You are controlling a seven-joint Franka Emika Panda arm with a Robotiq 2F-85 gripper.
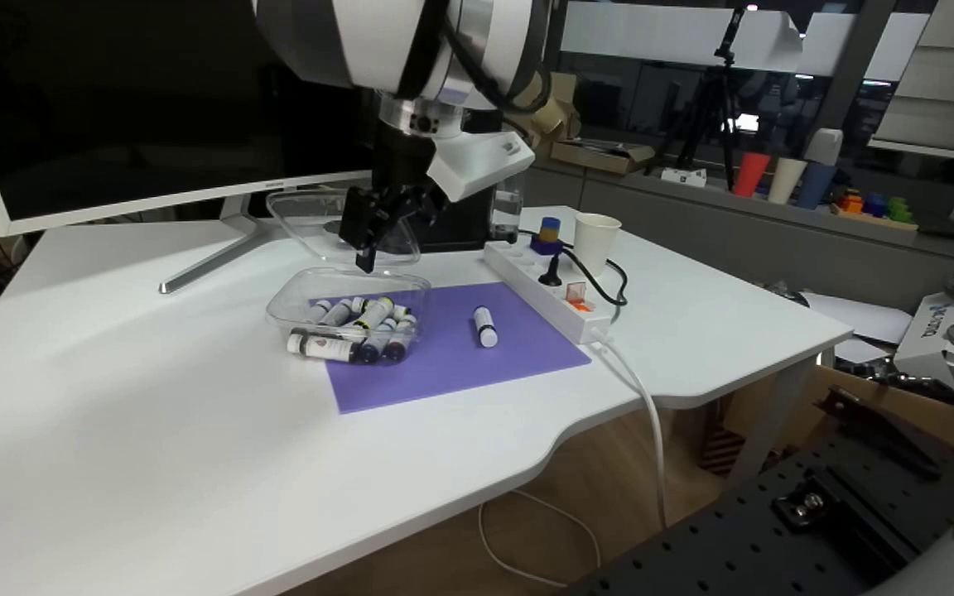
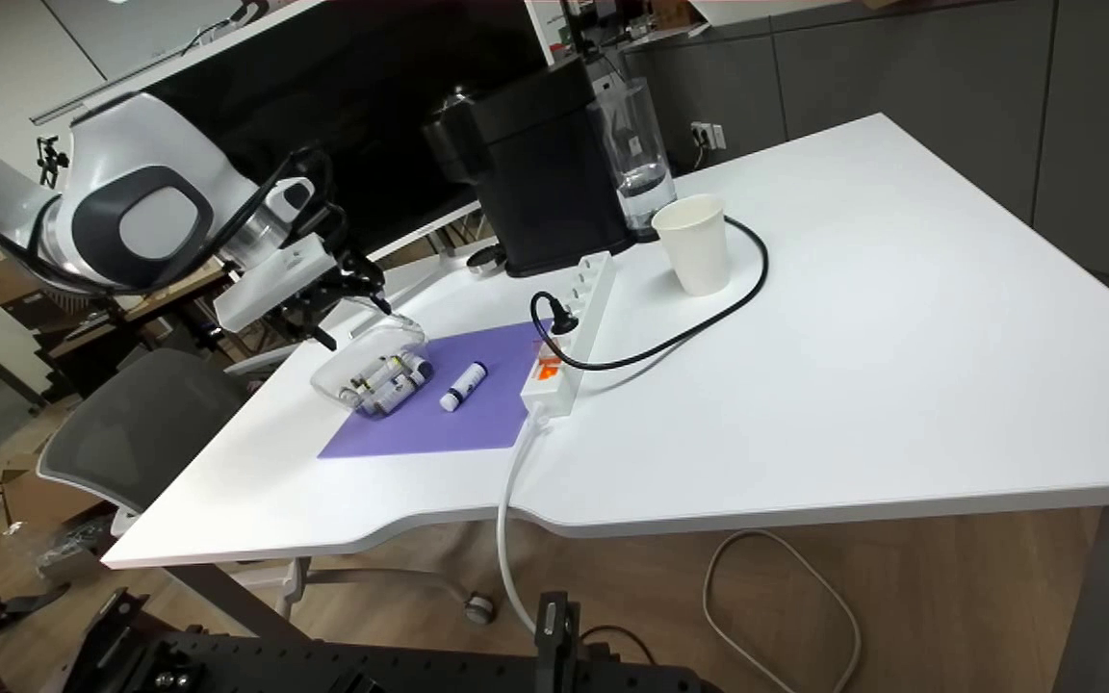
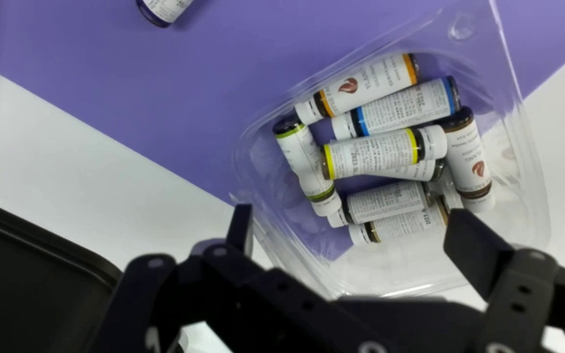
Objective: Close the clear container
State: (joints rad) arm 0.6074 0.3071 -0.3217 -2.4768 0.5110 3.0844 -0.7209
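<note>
The clear container [image 1: 303, 291] sits partly on the purple mat with several white-labelled vials [image 3: 371, 152] lying in it. It also shows in the other views [image 2: 331, 373] [image 3: 400, 267]. Its clear lid [image 1: 299, 217] stands open, leaning back behind the tub towards the monitor; whether it is joined to the tub I cannot tell. My gripper [image 1: 394, 236] is above the tub's back side, in front of the lid. In the wrist view the gripper [image 3: 353, 220] is open with nothing held, its fingers spread over the tub's near wall. It also shows in an exterior view [image 2: 356, 323].
A loose vial [image 1: 485, 327] lies on the purple mat [image 1: 444, 372]. A white power strip [image 1: 547, 291] with cables borders the mat, with a paper cup [image 1: 595, 240] beyond. A black machine [image 2: 554, 173] and the monitor [image 1: 154, 99] with its stand foot [image 1: 216, 265] stand behind.
</note>
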